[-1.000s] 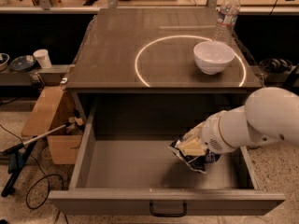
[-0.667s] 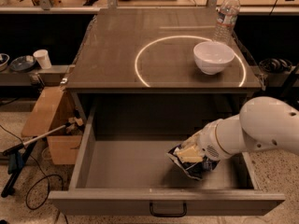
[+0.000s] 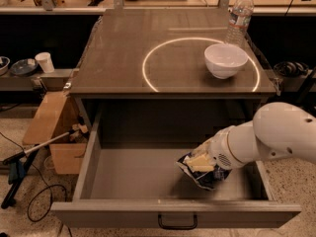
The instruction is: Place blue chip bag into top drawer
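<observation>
The top drawer point(image 3: 123, 172) is pulled wide open below the cabinet top, its black handle point(image 3: 177, 222) at the front centre. The blue chip bag point(image 3: 203, 175) is dark navy, crumpled, with a pale patch. It is low inside the drawer at its right side, at or just above the floor. My gripper point(image 3: 201, 162) reaches in from the right on the white arm point(image 3: 276, 135) and is at the bag's top. The bag sits right under the gripper tip.
A white bowl point(image 3: 225, 59) and a clear water bottle point(image 3: 238, 16) stand on the cabinet top point(image 3: 128, 58) at the right. A cardboard box point(image 3: 54, 127), a tool and cables lie on the floor at the left. A white cup point(image 3: 45, 61) stands on a side shelf.
The arm has lowered and moved slightly forward, carrying the blue chip bag deeper into the drawer toward its floor.
</observation>
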You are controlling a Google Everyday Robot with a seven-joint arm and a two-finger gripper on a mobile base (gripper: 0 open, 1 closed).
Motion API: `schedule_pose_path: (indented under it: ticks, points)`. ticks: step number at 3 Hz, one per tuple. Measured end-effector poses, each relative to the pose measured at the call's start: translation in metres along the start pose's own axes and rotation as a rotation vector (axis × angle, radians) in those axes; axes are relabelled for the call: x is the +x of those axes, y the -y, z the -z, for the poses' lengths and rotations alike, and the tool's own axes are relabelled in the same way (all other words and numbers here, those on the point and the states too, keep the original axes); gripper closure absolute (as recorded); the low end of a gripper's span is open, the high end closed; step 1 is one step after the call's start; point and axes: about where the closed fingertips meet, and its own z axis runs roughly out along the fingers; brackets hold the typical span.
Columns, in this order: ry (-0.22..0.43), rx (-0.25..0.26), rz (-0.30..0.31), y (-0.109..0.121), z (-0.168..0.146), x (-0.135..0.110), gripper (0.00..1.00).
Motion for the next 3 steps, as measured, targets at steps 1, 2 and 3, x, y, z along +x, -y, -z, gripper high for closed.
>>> schedule_pose_path:
  ticks: [1,2,3]
  points:
    - [0.000,0.000,0.000,0.0000,0.0000,0.0000,0.36]
    - [0.000,0.000,0.000,0.0000,0.0000,0.0000,0.13]
    - [0.000,0.000,0.000,-0.0001,0.0000,-0.0001,0.00]
